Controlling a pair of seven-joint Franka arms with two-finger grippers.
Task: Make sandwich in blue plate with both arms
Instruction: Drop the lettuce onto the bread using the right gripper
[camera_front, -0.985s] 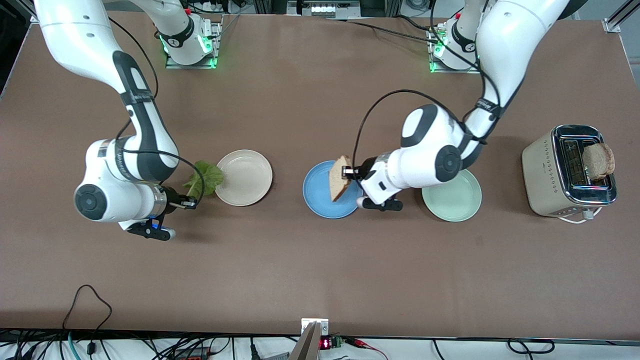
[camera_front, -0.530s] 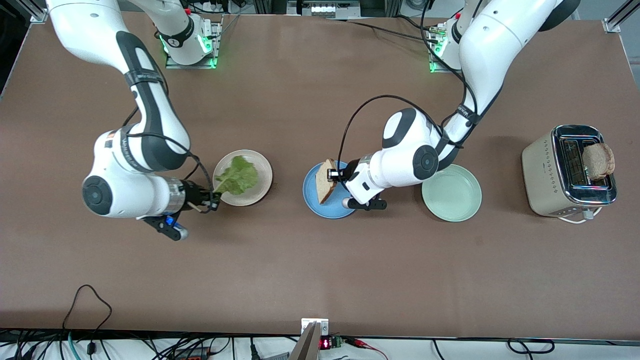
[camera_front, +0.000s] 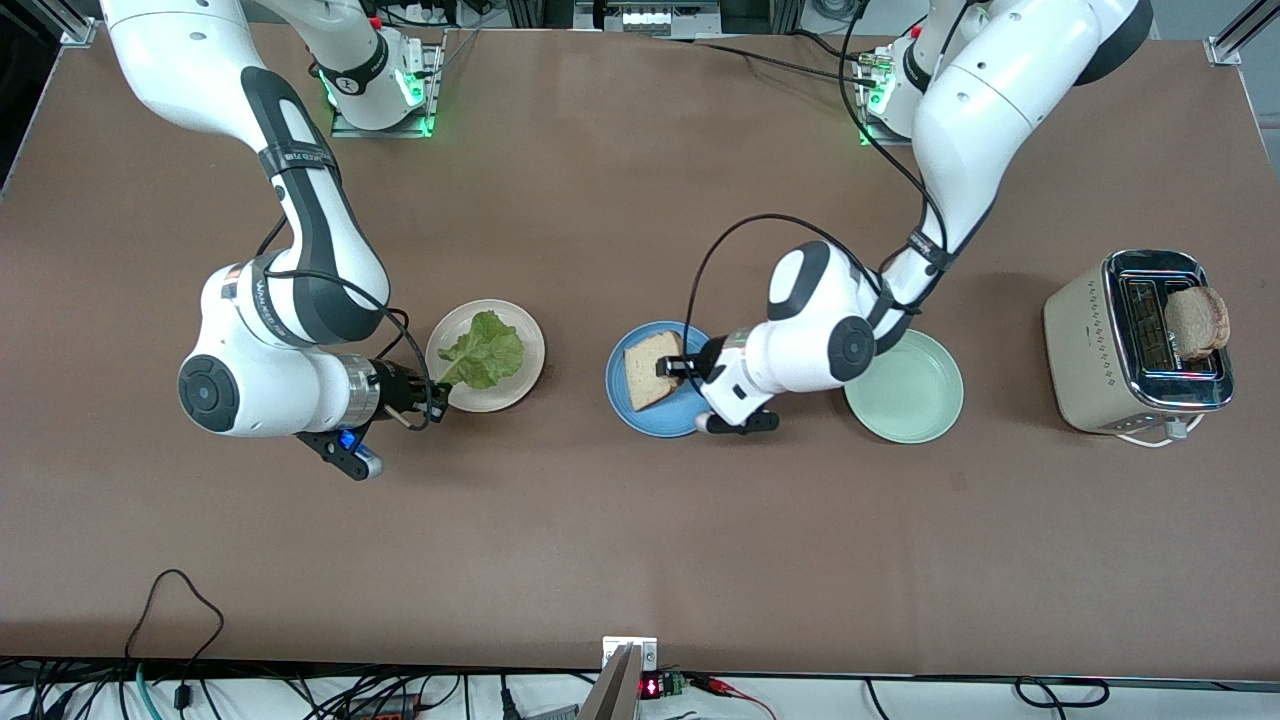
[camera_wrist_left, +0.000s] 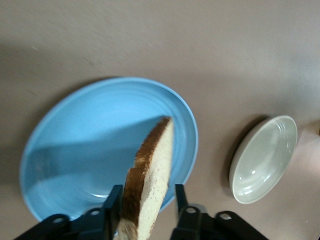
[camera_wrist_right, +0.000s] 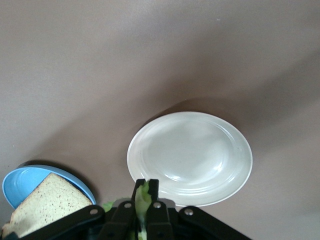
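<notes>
Now we see the left claw (camera_front: 678, 364) spread around toast (camera_front: 650, 369) over the blue plate (camera_front: 625, 408); the right claw (camera_front: 436, 392) pinches lettuce (camera_front: 485, 350) over the cream plate (camera_front: 525, 375).

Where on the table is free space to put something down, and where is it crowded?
Bare table runs between the plates' row and the front camera's edge, and between the white plate and the blue plate. Crowded: the blue plate holds toast at the left gripper, and the green plate adjoins that arm.
</notes>
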